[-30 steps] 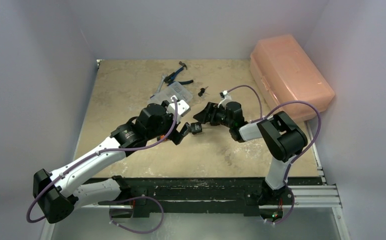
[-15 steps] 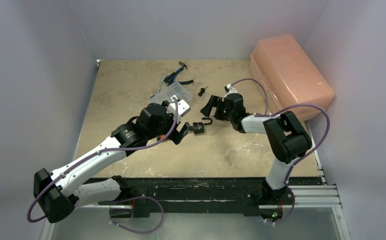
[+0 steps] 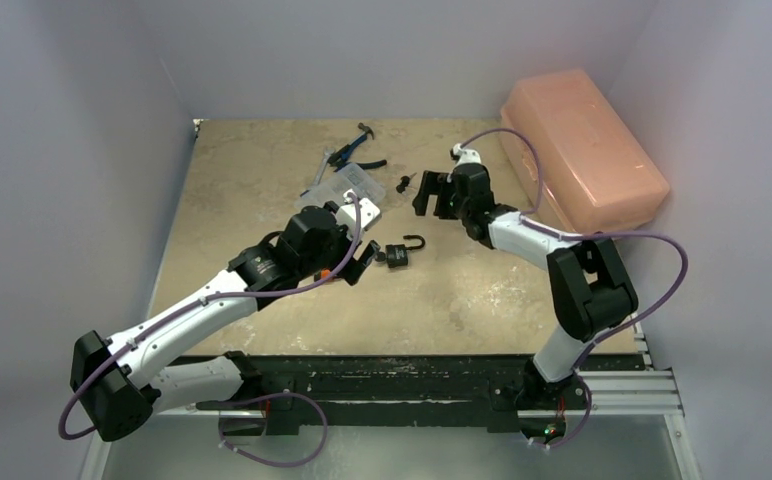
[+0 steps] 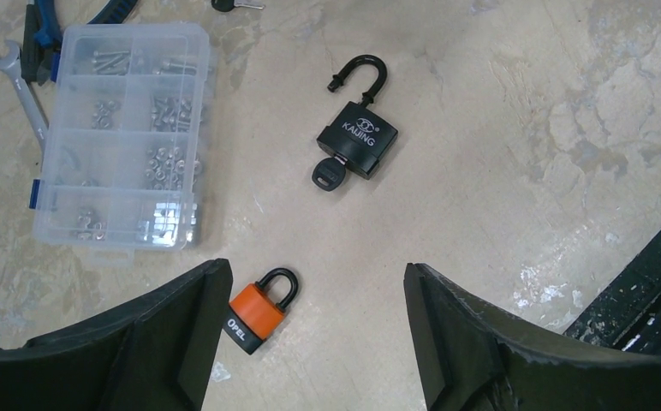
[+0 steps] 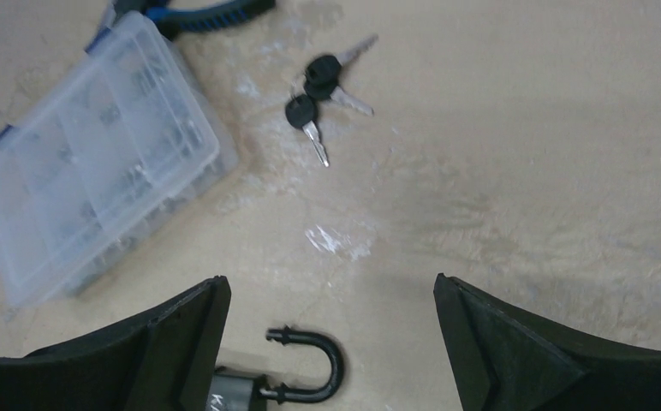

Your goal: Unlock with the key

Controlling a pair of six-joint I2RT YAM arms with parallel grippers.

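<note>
A black padlock (image 4: 357, 141) lies flat on the table with its shackle (image 4: 363, 70) swung open and a black-headed key (image 4: 327, 174) in its base. It also shows in the top view (image 3: 399, 253). My left gripper (image 4: 317, 342) is open and empty, hovering just short of it (image 3: 364, 264). My right gripper (image 5: 331, 342) is open and empty, raised beyond the lock (image 3: 428, 194); only the shackle (image 5: 314, 377) shows between its fingers.
An orange padlock (image 4: 256, 312) lies by my left finger. A clear parts organizer (image 4: 117, 133) and a wrench (image 4: 19, 86) lie left of the lock. Spare keys (image 5: 318, 98) and blue pliers (image 3: 357, 150) lie farther back. A pink lidded box (image 3: 582, 150) stands at the back right.
Both grippers were closed in around the black padlock. It now lies free with its shackle open. My right gripper has pulled away toward the back and my left has drawn back slightly.
</note>
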